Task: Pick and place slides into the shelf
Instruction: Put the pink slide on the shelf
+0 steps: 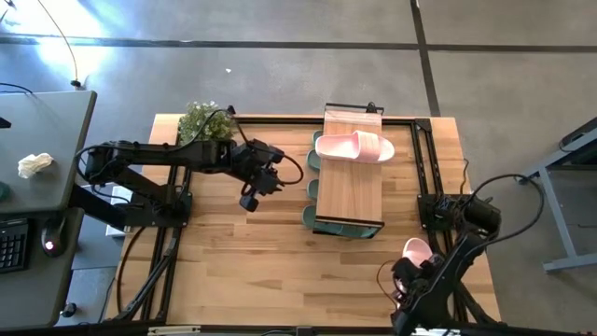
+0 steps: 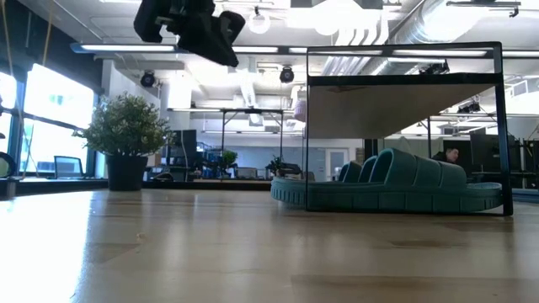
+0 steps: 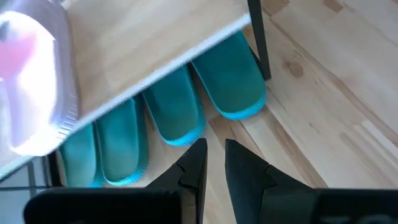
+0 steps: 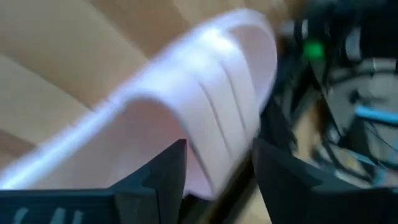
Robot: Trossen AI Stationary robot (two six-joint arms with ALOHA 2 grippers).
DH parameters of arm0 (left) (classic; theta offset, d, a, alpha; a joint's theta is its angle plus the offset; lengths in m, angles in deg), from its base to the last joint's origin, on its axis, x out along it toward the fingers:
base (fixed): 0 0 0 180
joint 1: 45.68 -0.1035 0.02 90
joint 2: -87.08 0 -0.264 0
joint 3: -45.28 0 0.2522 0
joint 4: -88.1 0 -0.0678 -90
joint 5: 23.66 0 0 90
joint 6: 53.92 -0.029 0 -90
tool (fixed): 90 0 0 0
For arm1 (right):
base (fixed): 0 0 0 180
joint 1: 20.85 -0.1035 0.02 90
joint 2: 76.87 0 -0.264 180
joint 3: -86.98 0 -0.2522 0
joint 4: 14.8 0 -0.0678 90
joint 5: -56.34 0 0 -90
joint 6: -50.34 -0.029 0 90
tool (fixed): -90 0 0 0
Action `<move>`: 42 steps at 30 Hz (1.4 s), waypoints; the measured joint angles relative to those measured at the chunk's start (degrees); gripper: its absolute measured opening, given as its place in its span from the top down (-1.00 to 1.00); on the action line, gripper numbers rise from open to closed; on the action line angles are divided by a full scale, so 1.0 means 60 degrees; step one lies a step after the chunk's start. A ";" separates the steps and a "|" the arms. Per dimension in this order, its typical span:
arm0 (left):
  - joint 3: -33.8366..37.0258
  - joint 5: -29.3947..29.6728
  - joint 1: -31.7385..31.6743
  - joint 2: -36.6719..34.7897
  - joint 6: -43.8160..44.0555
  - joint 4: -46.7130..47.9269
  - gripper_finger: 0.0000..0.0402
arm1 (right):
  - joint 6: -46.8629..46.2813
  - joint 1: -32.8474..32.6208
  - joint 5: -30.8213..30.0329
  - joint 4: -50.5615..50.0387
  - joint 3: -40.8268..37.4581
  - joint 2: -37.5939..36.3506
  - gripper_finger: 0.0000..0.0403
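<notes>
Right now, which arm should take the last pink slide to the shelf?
Right. The right gripper is open around the pink slide at the table's near right corner. The left gripper hovers empty beside the shelf, away from it.

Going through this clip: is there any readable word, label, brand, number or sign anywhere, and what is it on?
None can be read in any view.
The pink slide on the shelf shows no legible mark.
The green slides under the shelf show none.
The pink slide at the right gripper is too blurred to tell.
</notes>
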 joint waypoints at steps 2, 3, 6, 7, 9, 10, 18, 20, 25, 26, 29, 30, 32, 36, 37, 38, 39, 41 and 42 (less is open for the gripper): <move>0.0004 0.0002 -0.0004 0.0032 0.0003 0.0164 0.77 | 0.0245 0.0054 0.0841 0.0186 -0.0306 0.0000 0.14; 0.0002 -0.0002 -0.0004 0.0069 0.0001 0.0148 0.77 | 0.0331 0.0054 0.1159 0.0348 -0.0404 0.0003 0.13; 0.0007 0.0002 -0.0004 0.0136 0.0029 0.0392 0.77 | 0.0356 0.0026 0.1456 0.0859 -0.0441 0.0011 0.13; 0.0007 -0.0001 -0.0004 0.0133 0.0029 0.0403 0.77 | 0.0291 -0.0029 0.1224 0.1000 -0.0401 0.0012 0.13; 0.0004 0.0002 -0.0004 0.0125 0.0029 0.0373 0.77 | 0.0121 -0.0109 0.0640 0.1053 -0.0340 0.0005 0.13; 0.0004 0.0001 -0.0004 0.0125 0.0029 0.0369 0.77 | -0.0025 -0.0121 0.0476 0.1006 -0.0377 0.0004 0.13; 0.0004 0.0002 -0.0004 0.0125 0.0177 0.0208 0.77 | 0.0255 -0.0088 0.1101 0.1671 -0.1472 0.0004 0.14; 0.0004 0.0000 -0.0004 0.0125 0.0257 0.0217 0.77 | 0.0166 -0.0049 0.1235 0.1938 -0.1683 0.0004 0.14; 0.0004 0.0002 -0.0002 0.0125 0.0419 0.0214 0.77 | -0.0353 0.0056 0.1283 0.1373 -0.1838 -0.0004 0.17; 0.0004 0.0002 -0.0004 0.0125 0.0466 0.0208 0.77 | -0.0349 0.0066 0.1255 0.1304 -0.1838 -0.0002 0.19; 0.0004 0.0003 -0.0002 0.0125 0.0565 0.0187 0.77 | -0.0352 0.0094 0.1278 0.1072 -0.1832 0.0000 0.35; 0.0007 0.0026 -0.0004 0.0125 0.0607 0.0176 0.77 | -0.0417 0.0094 0.1274 0.1058 -0.1832 0.0000 0.43; 0.0007 0.0079 -0.0002 0.0121 0.0788 0.0135 0.77 | -0.0710 0.0098 0.1231 0.1054 -0.1832 0.0004 0.62; 0.0007 0.0129 -0.0001 0.0121 0.1157 0.0130 0.77 | -0.1390 0.0092 0.1199 0.1032 -0.1787 0.0007 0.95; 0.0007 0.0108 0.0000 0.0121 0.1260 0.0130 0.77 | -0.1574 0.0083 0.1166 0.1020 -0.1722 0.0007 0.95; 0.0007 0.0066 0.0000 0.0121 0.1348 0.0127 0.77 | -0.1759 0.0072 0.1139 0.0947 -0.1627 0.0007 0.93; 0.0005 -0.0019 0.0000 0.0121 0.1449 0.0130 0.77 | -0.1843 0.0069 0.1103 0.0832 -0.1493 0.0013 0.93; 0.0007 -0.0251 0.0000 0.0118 0.1606 0.0129 0.77 | -0.1851 0.0065 0.0898 0.0574 -0.1087 0.0015 0.97; 0.0007 -0.0373 0.0004 0.0118 0.1673 0.0128 0.77 | -0.1854 0.0063 0.0769 0.0374 -0.0828 0.0015 0.98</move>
